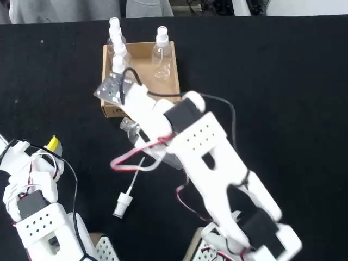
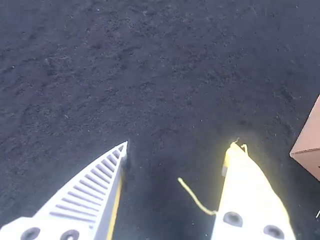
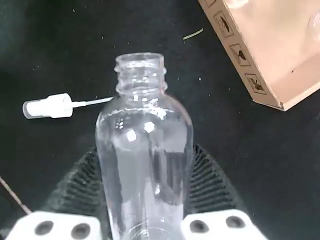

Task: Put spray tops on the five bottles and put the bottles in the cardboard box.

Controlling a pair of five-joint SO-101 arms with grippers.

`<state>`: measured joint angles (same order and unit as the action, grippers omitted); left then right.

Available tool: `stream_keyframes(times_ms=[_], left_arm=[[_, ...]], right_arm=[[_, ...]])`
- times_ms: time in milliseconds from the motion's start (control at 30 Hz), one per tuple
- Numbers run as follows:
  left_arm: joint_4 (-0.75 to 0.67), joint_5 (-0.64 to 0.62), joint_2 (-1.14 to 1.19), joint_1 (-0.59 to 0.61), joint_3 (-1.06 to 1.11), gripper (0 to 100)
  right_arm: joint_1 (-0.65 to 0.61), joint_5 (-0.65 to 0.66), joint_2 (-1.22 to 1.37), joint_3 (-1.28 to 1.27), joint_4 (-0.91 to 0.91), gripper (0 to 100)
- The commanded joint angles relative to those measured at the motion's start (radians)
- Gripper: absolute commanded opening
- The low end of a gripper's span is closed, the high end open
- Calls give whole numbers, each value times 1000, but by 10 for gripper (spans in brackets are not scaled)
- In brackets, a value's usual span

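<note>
Holding an uncapped clear bottle, the right gripper is clamped on the bottle's body, one jaw on each side. The open, threaded neck points away from the wrist. From above, the right arm stretches from the table's near edge toward the box, and its gripper and bottle sit just beside the box's near wall, outside it.

A loose spray top lies on its side on the black table, with its thin dip tube pointing toward the held bottle. It is apart from both grippers.

Several capped bottles stand upright in the box, one near its right wall and the others along its left wall.

The left gripper is at the near left of the table, well apart from the box. Its white and yellow fingers are spread apart with nothing between them, above bare cloth.
</note>
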<state>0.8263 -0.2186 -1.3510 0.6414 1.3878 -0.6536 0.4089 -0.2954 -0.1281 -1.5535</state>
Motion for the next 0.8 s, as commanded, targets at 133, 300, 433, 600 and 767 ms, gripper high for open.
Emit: stream_keyframes(times_ms=[133, 300, 433, 600, 767], left_arm=[[-11, 121, -14, -170, 1, 285], [114, 180, -14, -242, -48, 287], [184, 192, -14, -292, -67, 334], [195, 198, -14, -346, -64, 361], [261, 212, -14, -443, -74, 361]], right_arm=[[161, -87, -302, -252, 242, 12], [198, -95, -392, -409, 354, 12], [219, -107, -424, -492, 436, 12], [285, -209, -429, -533, 512, 12], [359, -267, -430, -581, 611, 12]])
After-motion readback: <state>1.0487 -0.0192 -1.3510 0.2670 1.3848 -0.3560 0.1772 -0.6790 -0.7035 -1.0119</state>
